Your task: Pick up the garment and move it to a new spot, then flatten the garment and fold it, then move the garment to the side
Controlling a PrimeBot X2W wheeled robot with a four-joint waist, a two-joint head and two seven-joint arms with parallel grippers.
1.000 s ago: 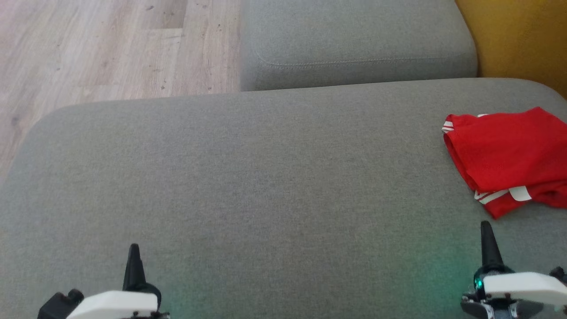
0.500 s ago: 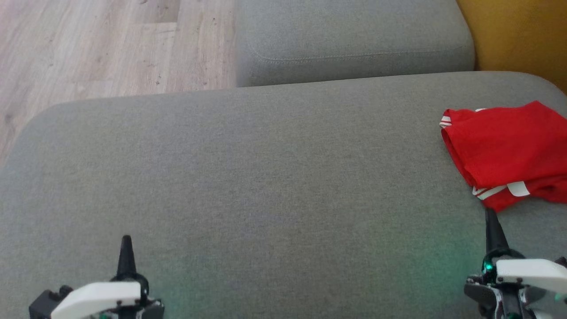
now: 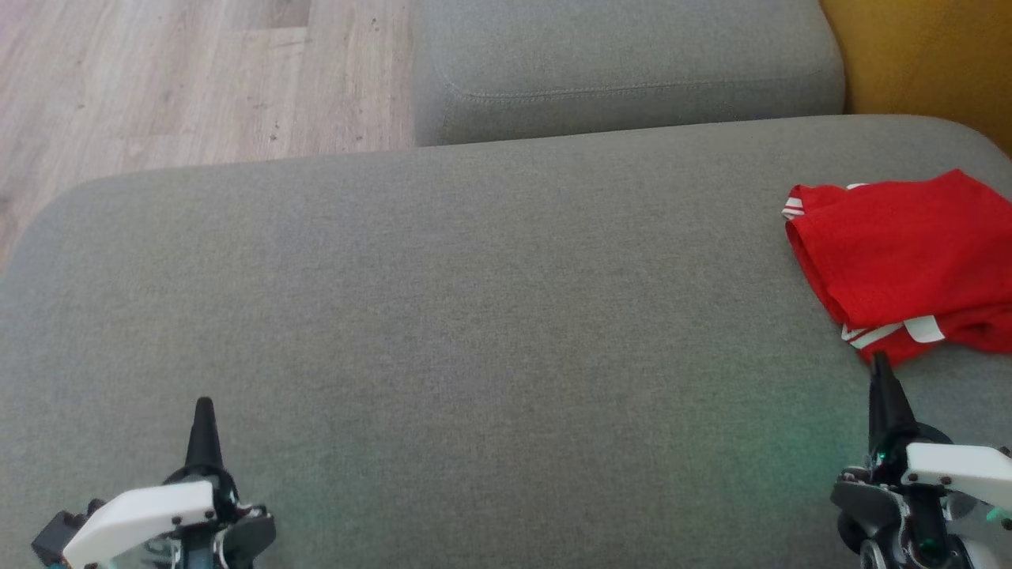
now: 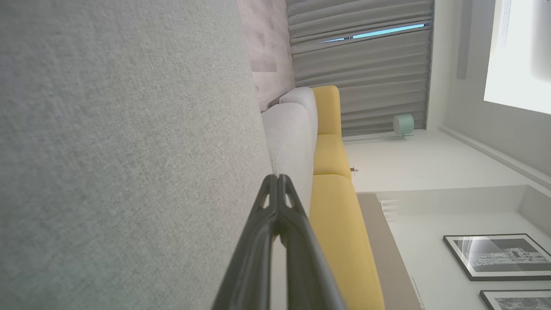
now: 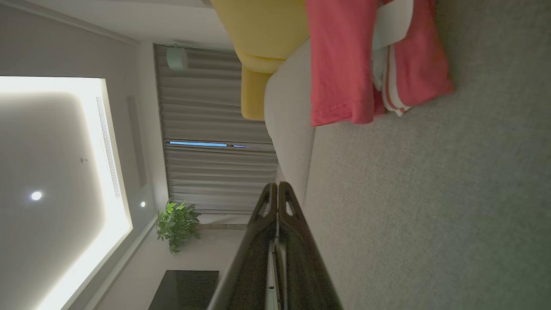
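Garment (image 3: 893, 253): red, white stripes at the hems.
Cushion (image 3: 474, 316): grey, fine woven fleck, faint green tint along the near edge.
Floor (image 3: 158, 79): pale wood grain.
Sofa (image 4: 331, 159): yellow.
Curtain (image 4: 366, 64): grey, pleated.
Plant (image 5: 176, 224): green leaves.
Prints (image 4: 499, 258): black frames, grey pictures.

Large grey cushion (image 3: 474, 316) across the foreground. Second grey cushion (image 3: 624, 63) behind it, butting its far edge. Pale wood floor (image 3: 158, 79) top left. Yellow upholstery (image 3: 925, 55) top right, beside the rear cushion. Wrist views: grey pleated curtains (image 4: 366, 64), potted plant (image 5: 176, 224) at their foot, two framed pictures (image 4: 499, 256), lit ceiling panel (image 5: 64, 172).
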